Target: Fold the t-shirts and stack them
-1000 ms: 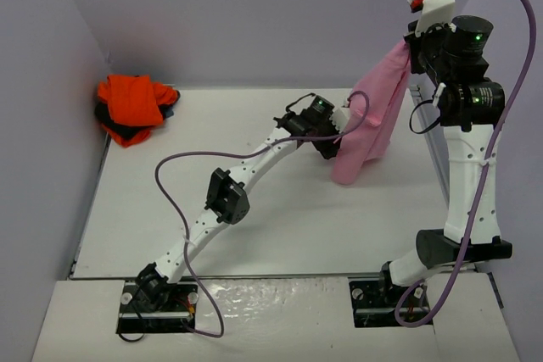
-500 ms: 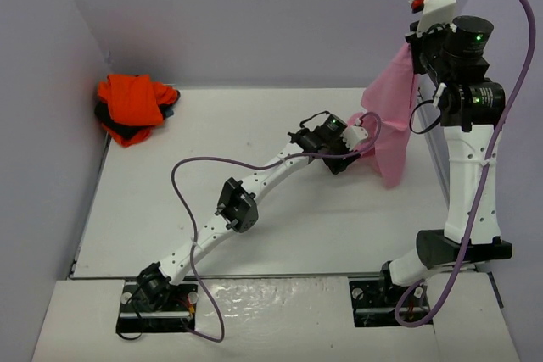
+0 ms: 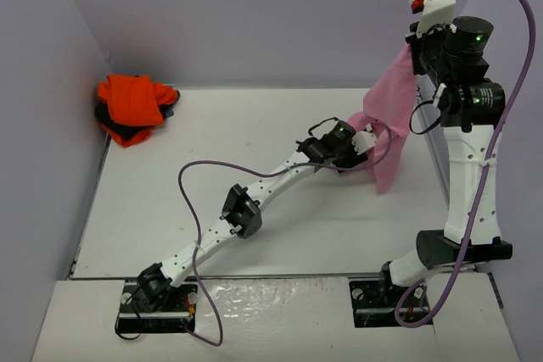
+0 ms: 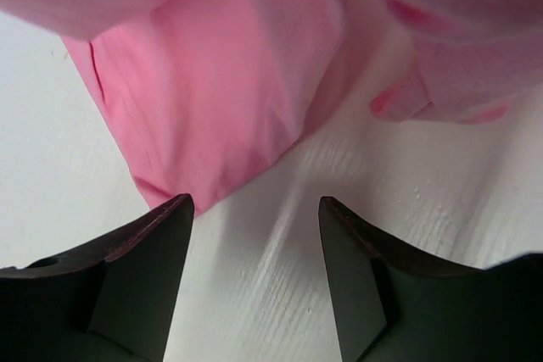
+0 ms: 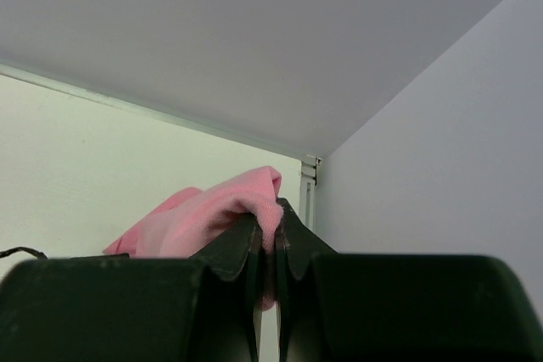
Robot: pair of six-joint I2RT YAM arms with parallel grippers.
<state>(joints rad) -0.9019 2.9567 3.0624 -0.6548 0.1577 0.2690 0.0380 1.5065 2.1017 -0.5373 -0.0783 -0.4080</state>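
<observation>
I see the right tool [image 3: 412, 47] raised high at the far right corner of the bench [image 3: 212, 158], near the wall. In the right wrist view its two fingers [image 5: 237, 247] are pressed together on a fold of the pink shirt [image 5: 212, 209], so this tool is closed and has hold of the shirt. No gap shows between the fingers except for the thin cloth.

From the top view, the pink shirt [image 3: 389, 112] hangs down from the right tool as a long narrow drape. It gets wider toward its lower end, which is over the right part of the bench.

The left arm is stretched diagonally across the bench, and the left tool [image 3: 366, 143] is right at the lower part of the hanging shirt. In the left wrist view this tool [image 4: 254, 205] stands about half open. Its dark fingers [image 4: 140, 260] are well apart and only the white bench surface shows between them. The pink cloth [image 4: 221, 99] is just ahead of the fingertips and not between them. It seems to reach the bench there, but I cannot tell this for sure.

The orange shirt [image 3: 131, 97] lies crumpled in the far left corner of the bench, well apart from both arms. A dark shirt [image 3: 108, 118] shows under its edges, touching it.
</observation>
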